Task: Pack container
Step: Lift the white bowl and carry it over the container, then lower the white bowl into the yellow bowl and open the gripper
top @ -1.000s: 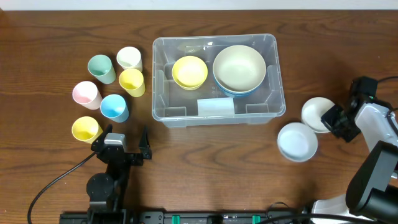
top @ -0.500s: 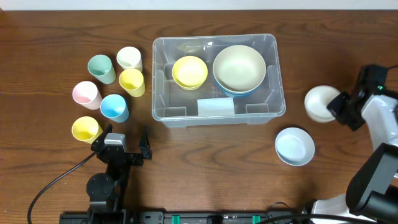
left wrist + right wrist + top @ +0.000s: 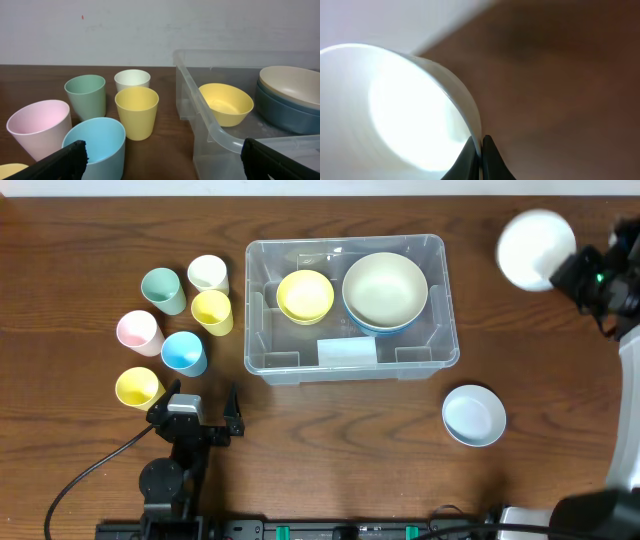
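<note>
The clear container (image 3: 440,255) sits at the table's middle with a yellow bowl (image 3: 305,295) and a cream bowl (image 3: 385,288) stacked on a blue one inside; its rim shows in the left wrist view (image 3: 200,107). My right gripper (image 3: 572,272) is shut on the rim of a white bowl (image 3: 535,248), lifted high at the far right; in the right wrist view the fingertips (image 3: 470,157) pinch the bowl's wall (image 3: 410,100). My left gripper (image 3: 195,408) rests open near the front left, nothing between its fingers (image 3: 62,160).
Several cups stand left of the container: green (image 3: 163,289), white (image 3: 208,274), yellow (image 3: 213,311), pink (image 3: 139,332), blue (image 3: 185,353), and another yellow (image 3: 138,387). A light blue-white bowl (image 3: 474,415) lies on the table at the front right.
My right gripper has lifted the white bowl off the table and carried it up and toward the far right. The left arm has not moved.
</note>
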Action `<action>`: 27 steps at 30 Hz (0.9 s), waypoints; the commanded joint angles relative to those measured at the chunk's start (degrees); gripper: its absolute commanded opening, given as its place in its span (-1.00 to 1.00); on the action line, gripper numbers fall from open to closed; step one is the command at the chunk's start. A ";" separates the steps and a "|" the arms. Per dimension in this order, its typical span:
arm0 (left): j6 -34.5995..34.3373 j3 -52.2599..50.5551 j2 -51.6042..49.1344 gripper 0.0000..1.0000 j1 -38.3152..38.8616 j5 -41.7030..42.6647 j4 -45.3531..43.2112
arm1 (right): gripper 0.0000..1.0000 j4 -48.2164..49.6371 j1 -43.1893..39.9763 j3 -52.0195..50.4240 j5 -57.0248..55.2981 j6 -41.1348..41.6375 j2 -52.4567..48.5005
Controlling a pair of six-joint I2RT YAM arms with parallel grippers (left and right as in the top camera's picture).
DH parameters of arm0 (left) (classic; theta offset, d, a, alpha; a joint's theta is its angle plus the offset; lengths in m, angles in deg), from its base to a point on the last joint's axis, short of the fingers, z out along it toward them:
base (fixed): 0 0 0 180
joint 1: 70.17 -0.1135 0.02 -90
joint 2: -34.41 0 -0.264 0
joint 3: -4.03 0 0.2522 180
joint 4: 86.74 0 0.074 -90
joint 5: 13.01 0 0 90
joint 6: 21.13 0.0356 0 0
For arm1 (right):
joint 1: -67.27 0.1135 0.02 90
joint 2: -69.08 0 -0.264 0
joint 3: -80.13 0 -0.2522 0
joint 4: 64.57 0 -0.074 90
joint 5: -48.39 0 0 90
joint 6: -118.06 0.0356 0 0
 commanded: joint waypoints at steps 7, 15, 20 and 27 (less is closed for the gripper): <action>0.55 -0.92 0.35 0.96 -0.17 0.61 1.92 | -0.97 12.13 25.31 1.81 0.87 -1.31 0.55; 0.55 -0.92 0.35 0.96 -0.17 0.61 1.92 | -0.97 20.98 42.23 1.81 -11.10 -5.64 -9.66; 0.55 -0.92 0.35 0.96 -0.17 0.61 1.92 | -0.97 23.47 45.59 1.81 -16.57 -6.75 -17.27; 0.55 -0.92 0.35 0.96 -0.17 0.61 1.90 | -0.97 25.70 45.79 1.81 -16.52 -8.13 -24.30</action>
